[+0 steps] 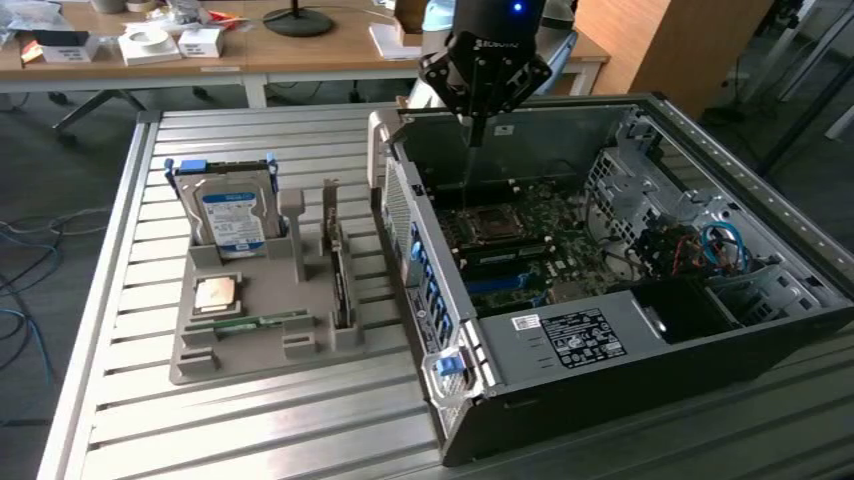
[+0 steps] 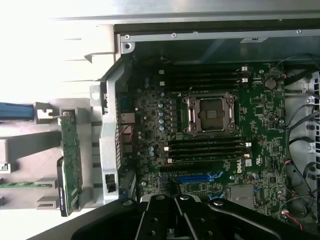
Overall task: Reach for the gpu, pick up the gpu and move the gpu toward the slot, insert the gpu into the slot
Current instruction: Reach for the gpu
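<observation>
Overhead, the gripper (image 1: 470, 138) hangs above the motherboard (image 1: 561, 232) inside the open computer case (image 1: 694, 350), fingers pressed together on nothing, while the gpu (image 1: 342, 280) stands on edge in the grey holder (image 1: 254, 295) on the table (image 1: 267, 430), near the case's outer wall.

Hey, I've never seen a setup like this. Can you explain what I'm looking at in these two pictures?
This is a single robot arm. Its tool hangs over an open computer case that lies on a slatted metal table. One picture comes from a camera standing off the arm. The other comes from a camera on the arm's wrist, looking down at the green motherboard inside the case. Beside the case sits a grey holder with spare parts: a blue-labelled hard drive, a CPU chip, a memory stick and the gpu, which stands on its edge. The gpu is in the holder, well apart from the tool.
</observation>
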`<state>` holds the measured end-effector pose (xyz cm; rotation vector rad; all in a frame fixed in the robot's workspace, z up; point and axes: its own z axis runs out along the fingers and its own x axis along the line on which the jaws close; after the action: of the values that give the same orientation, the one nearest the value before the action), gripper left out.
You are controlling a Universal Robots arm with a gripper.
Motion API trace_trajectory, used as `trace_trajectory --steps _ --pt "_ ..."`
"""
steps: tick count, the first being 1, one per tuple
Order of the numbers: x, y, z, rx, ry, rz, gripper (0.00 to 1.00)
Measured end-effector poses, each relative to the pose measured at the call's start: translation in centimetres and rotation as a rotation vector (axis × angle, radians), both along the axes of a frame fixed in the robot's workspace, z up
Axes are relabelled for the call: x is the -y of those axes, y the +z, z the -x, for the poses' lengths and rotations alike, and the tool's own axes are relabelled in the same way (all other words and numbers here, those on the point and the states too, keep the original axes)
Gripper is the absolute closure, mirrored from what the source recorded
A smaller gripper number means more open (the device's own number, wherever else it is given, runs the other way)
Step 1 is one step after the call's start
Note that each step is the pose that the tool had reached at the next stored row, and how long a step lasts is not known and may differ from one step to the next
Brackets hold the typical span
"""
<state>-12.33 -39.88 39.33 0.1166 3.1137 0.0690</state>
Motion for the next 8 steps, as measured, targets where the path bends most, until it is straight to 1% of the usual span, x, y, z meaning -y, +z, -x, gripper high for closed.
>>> trace_trajectory --steps 8 --pt "0.0 -0.01 0.27 0.0 0.0 0.0001 0.89"
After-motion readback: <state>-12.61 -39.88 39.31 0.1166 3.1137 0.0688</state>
